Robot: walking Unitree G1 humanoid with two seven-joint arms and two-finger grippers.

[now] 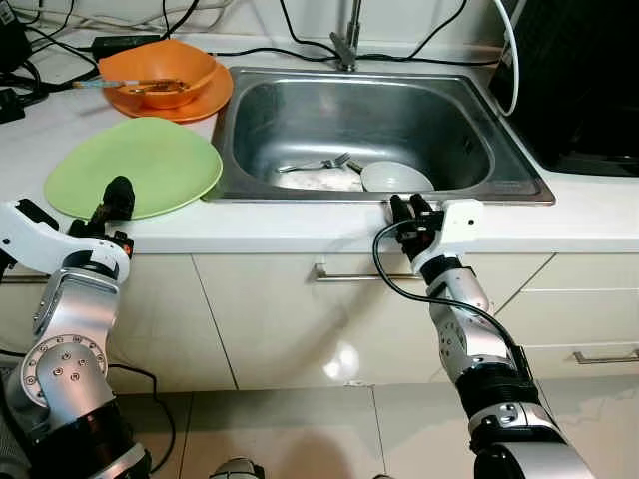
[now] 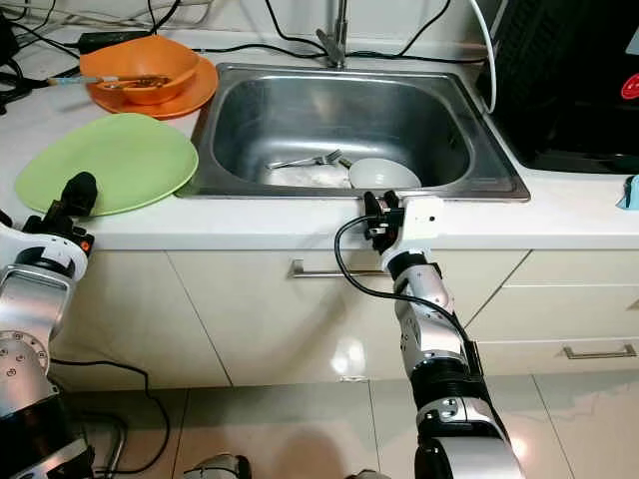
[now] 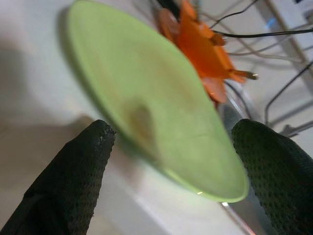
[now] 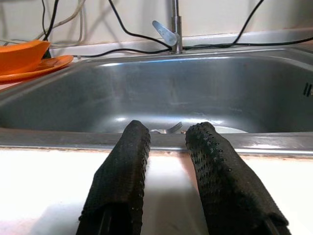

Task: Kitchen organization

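Now I have the green plate [image 1: 135,165] lying flat on the white worktop [image 1: 589,215], left of the sink [image 1: 250,110], its right rim just over the sink's left edge. It is a plain, pale green, round plate, and I can read no writing or brand on it or on anything around it. My left gripper [image 1: 112,200] sits at the plate's near rim; in the left wrist view its two black fingers [image 3: 73,181] stand wide apart on either side of that rim, gripping nothing.

Farther back on the left, an orange bowl [image 1: 160,75] rests on an orange plate [image 1: 205,100], with a utensil lying across the bowl. Black cables [image 1: 40,45] trail over the far left of the worktop and along the wall behind the tap [image 1: 347,40].

Inside the steel sink lie a white bowl [image 1: 396,177], a fork [image 1: 319,163] and something pale under the fork that I cannot make out. My right gripper [image 1: 411,210] rests on the worktop at the sink's near edge, its fingers [image 4: 122,171] a narrow gap apart and holding nothing. A dark appliance [image 1: 579,80] stands on the far right.
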